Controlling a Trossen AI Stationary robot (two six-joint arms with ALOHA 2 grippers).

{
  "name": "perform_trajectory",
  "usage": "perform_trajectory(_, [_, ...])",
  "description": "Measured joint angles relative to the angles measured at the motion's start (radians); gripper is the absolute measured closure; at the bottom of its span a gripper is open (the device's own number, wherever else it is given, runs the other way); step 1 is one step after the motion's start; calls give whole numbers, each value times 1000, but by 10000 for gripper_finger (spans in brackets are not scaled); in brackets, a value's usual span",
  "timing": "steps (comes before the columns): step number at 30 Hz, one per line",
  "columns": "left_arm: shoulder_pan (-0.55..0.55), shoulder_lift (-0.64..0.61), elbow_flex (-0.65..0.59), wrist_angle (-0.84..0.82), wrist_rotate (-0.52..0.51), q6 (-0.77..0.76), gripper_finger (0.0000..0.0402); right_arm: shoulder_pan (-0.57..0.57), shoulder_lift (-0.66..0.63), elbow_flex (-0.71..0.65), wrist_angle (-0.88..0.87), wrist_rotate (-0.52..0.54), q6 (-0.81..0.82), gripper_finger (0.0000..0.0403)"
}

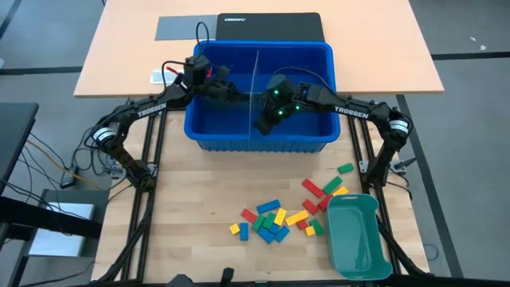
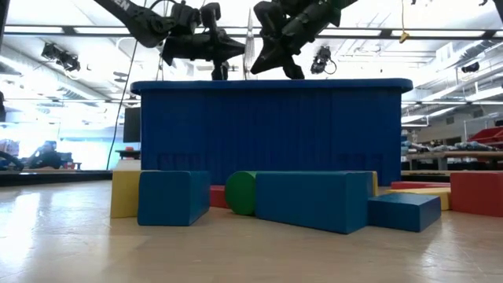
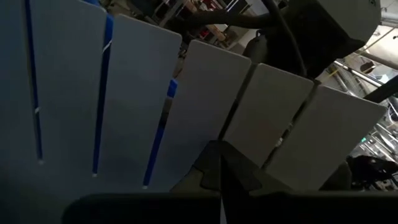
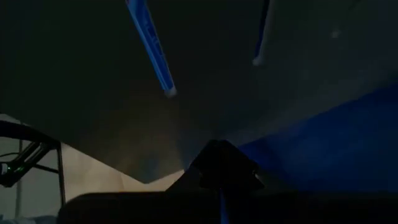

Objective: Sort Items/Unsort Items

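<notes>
left gripper (image 1: 229,93): closed, holding nothing visible, tips against slotted divider (image 1: 257,88) | right gripper (image 1: 264,124): closed, tips above blue bin (image 1: 259,142) | blocks (image 1: 275,219): 6 o'clock of bin

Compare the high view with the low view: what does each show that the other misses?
Only the high view shows the teal tray, the inside of the blue bin, and the blocks spread across the table. Only the low view shows the blocks side-on, with the room behind them. Both show the bin, with the left end effector and right end effector shut above it on either side of the divider sheet.
</notes>
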Motion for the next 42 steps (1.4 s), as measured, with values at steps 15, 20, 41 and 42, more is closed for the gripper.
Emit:
perform_trajectory(15, [73,-44,0,2,-90,-52,402,-21,-70,0,16,92,56,403])
perform_trajectory(20, [80,-44,0,-31,-225,-117,402,-67,-101,1,107,260,174,401])
perform_trajectory(41, [117,174,56,107,-384,-323,402,-254,126,1,350,381,497,402])
perform_trajectory(42, [120,193,76,107,-384,-323,402,-256,136,1,361,380,508,402])
